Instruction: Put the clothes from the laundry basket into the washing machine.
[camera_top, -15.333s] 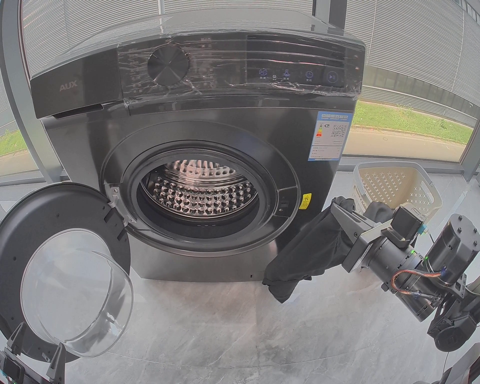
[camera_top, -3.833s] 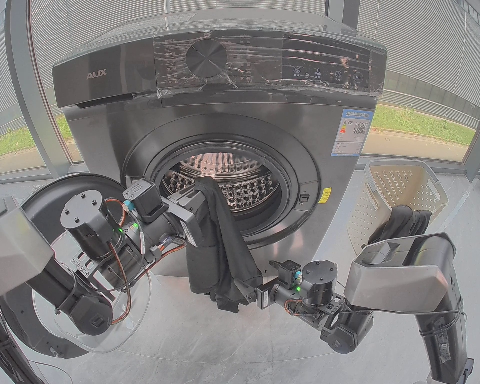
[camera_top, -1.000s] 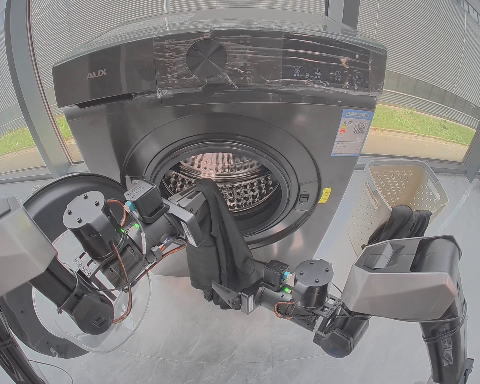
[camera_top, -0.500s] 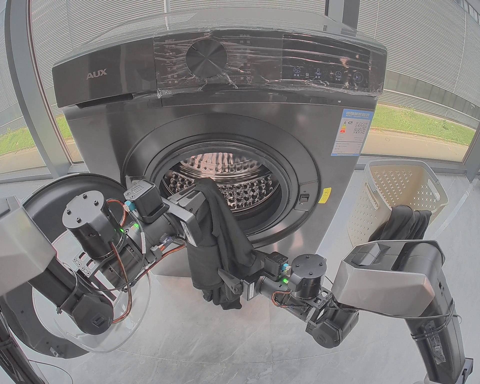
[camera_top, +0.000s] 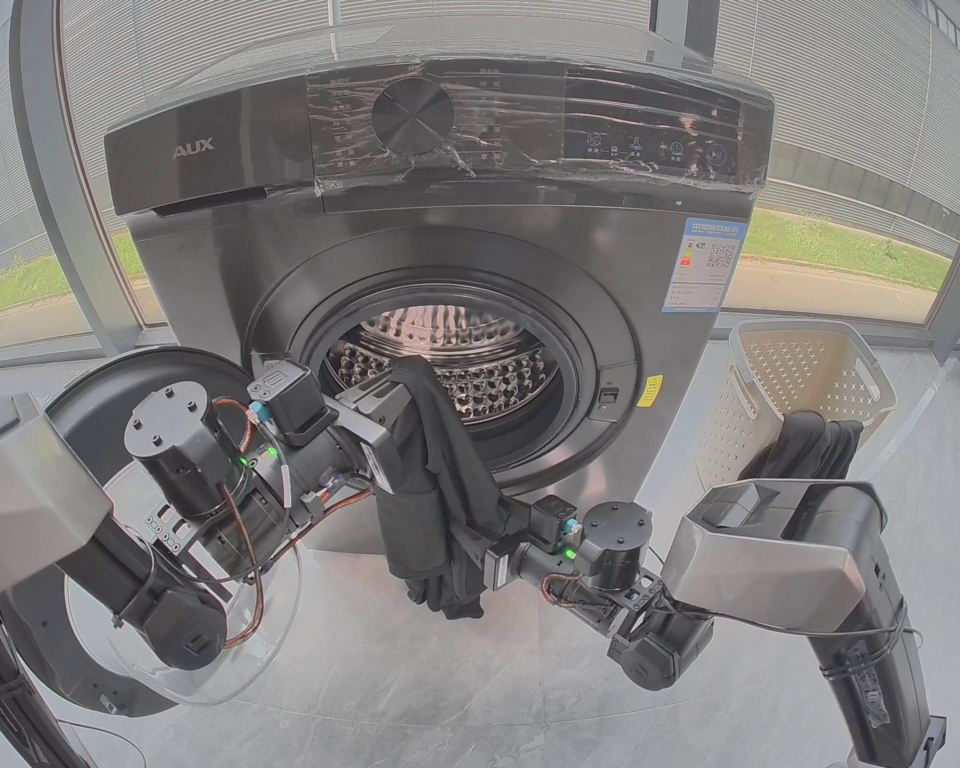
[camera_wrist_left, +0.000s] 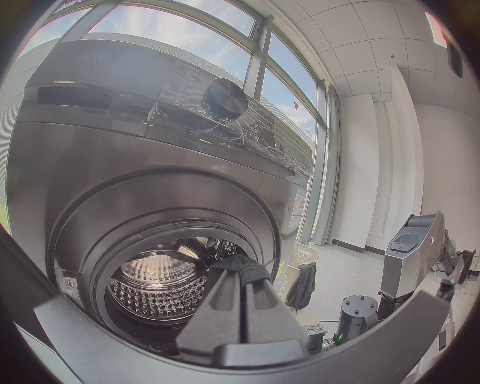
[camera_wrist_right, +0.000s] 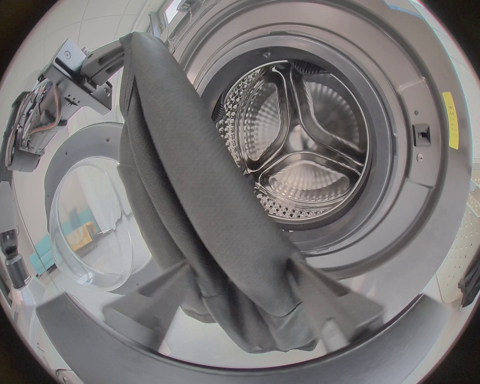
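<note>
- Washing machine (camera_top: 450, 240): front loader, stands facing the robot. Plastic film is taped over its control panel.
- Door (camera_wrist_right: 92, 220): swung fully open to my left of the machine, with the glass bowl facing outward.
- Drum (camera_top: 485, 350): opening unblocked, bare metal inside. No cloth is visible in it.
- Laundry basket (camera_top: 805, 375): pale, perforated, on the floor (camera_top: 400, 690) just right of the machine and tilted toward the robot.
- Black garment (camera_top: 440, 490): outside the machine. Its top edge is level with the lower left part of the drum opening, and the rest hangs down in front of the door ring, clear of the floor.
- Dark clothes (camera_top: 810, 445): a bunched piece draped over the basket's near rim.
- Left hand (camera_top: 392, 400): in front of the opening's left edge. It is closed tight, with the garment's top edge pinched at the tips.
- Right hand (camera_top: 465, 565): low, pushed into the hanging bottom of the garment. Its fingers (camera_wrist_right: 147, 302) are spread wide, with cloth bunched between them but not clamped.
</note>
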